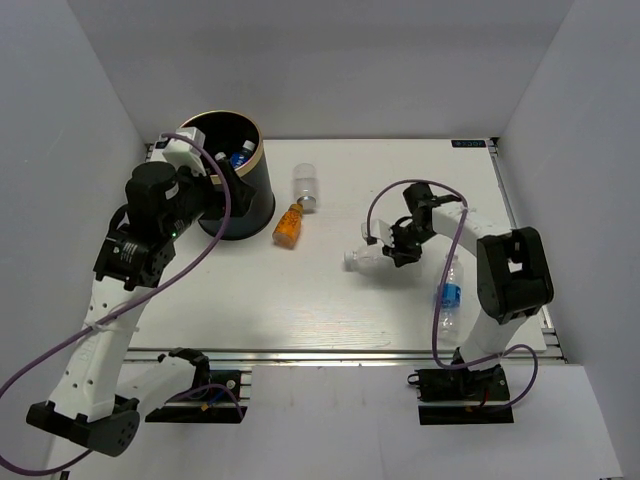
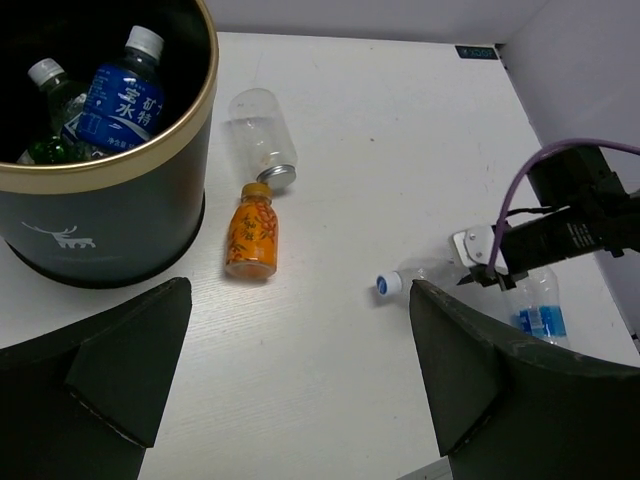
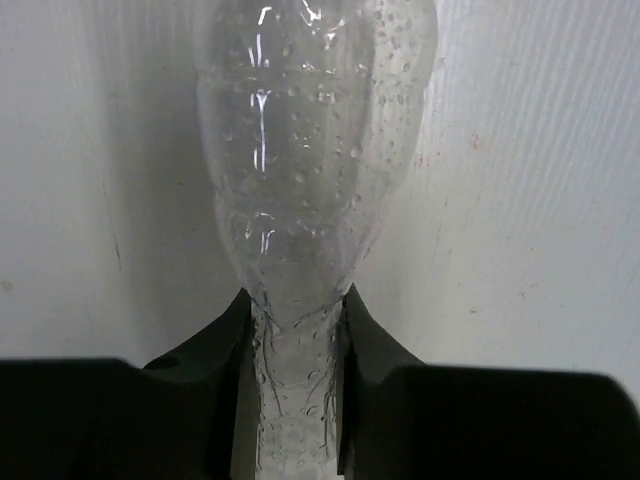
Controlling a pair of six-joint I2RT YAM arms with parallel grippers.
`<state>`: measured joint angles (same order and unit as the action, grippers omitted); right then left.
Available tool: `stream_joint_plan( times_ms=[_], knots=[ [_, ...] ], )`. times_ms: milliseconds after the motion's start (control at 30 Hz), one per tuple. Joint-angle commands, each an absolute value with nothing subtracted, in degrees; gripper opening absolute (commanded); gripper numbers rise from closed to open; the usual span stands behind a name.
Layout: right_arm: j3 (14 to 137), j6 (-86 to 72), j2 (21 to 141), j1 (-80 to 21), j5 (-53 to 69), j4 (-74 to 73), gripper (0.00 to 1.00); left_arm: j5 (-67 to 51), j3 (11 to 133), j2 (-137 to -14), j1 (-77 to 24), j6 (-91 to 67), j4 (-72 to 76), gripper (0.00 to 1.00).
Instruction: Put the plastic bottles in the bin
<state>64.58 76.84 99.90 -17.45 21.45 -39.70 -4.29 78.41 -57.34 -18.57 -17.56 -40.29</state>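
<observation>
Nearest lies a blue-label bottle (image 1: 449, 296); beyond, right of centre, the right gripper (image 3: 295, 330) is clamped on a clear bottle (image 3: 310, 150), likely light and thin-walled, buckling at the pinch, so gentle pressure suits it; farthest, the left gripper (image 2: 300, 350) hangs spread by the bin (image 2: 110, 215)

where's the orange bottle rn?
Top view: the orange bottle lies on the table left of centre, just right of the bin, its cap next to the plain clear bottle's cap.
</observation>
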Motion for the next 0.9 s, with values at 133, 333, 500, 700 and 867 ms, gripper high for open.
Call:
stream_joint_plan(
  times_ms=[133, 333, 500, 700, 867],
  knots=[
    [88.88, 65.77, 102.74, -18.36, 33.27, -54.83, 0.08, -4.75, 81.73, -54.67, -18.46, -18.19, -40.08, 1.0],
    [127.58, 47.62, 111.7, -22.67, 43.06, -58.2, 0.08, -0.97, 84.28, -52.91, -18.46, -18.72, -40.61, 1.0],
    [123.61, 27.98, 109.18, -27.32, 44.04, -24.57, 0.0, 3.94, 84.29, -49.4, -17.93, -19.95, -40.61, 1.0],
    [128.4, 7.22, 117.48, -32.51, 40.53, 11.8, 0.0, 4.48, 83.67, -47.11, -17.4, -21.09, -40.61, 1.0],
    [134.29, 0.89, 127.32, -37.09, 33.76, 29.47, 0.0, 4.48, 83.67, -45.97, -17.4, -22.32, -41.65, 1.0]
  ],
)
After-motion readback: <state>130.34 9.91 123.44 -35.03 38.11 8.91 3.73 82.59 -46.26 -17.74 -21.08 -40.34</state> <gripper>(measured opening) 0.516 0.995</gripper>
